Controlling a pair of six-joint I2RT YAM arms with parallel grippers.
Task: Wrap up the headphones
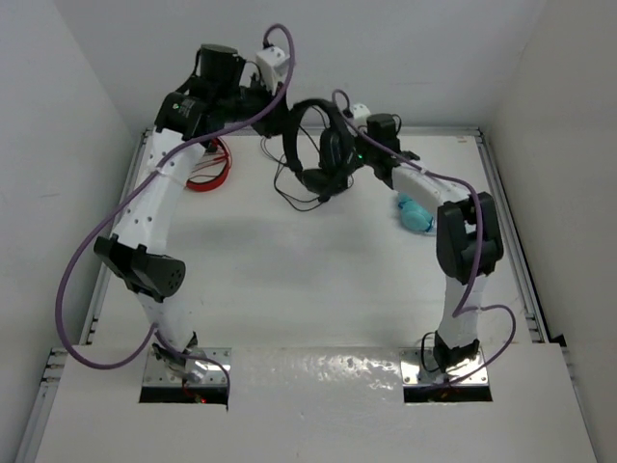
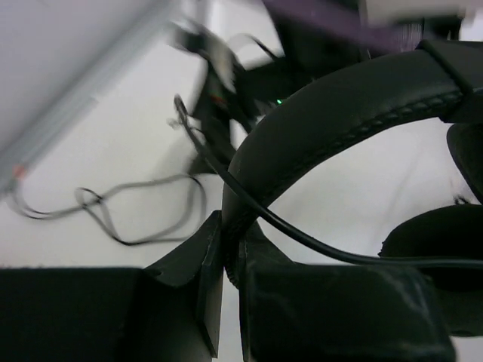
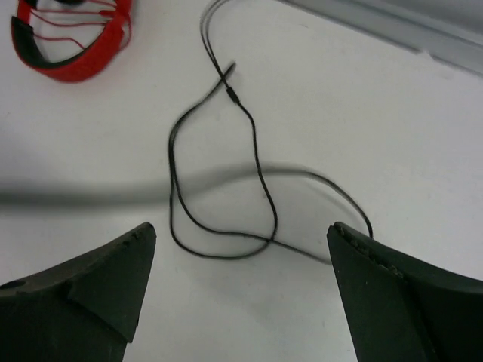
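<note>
From above, the black headphones (image 1: 310, 179) are held up over the far side of the table (image 1: 289, 280), between the two claws. The left claw (image 1: 278, 100) is at the band, and the right claw (image 1: 349, 147) is just beside an ear pad (image 1: 333, 149).

In the left wrist view, the left claw (image 2: 230, 279) is squeezed tight on the band (image 2: 339, 113). The thin cable (image 2: 302, 235) runs across the band, right by the claw.

In the right wrist view, the right claw (image 3: 238, 286) is wide open and holds nothing. Loops of cable (image 3: 256, 158) lie on the table below it. The red headphones (image 3: 72, 45) lie well apart, at the top left
</note>
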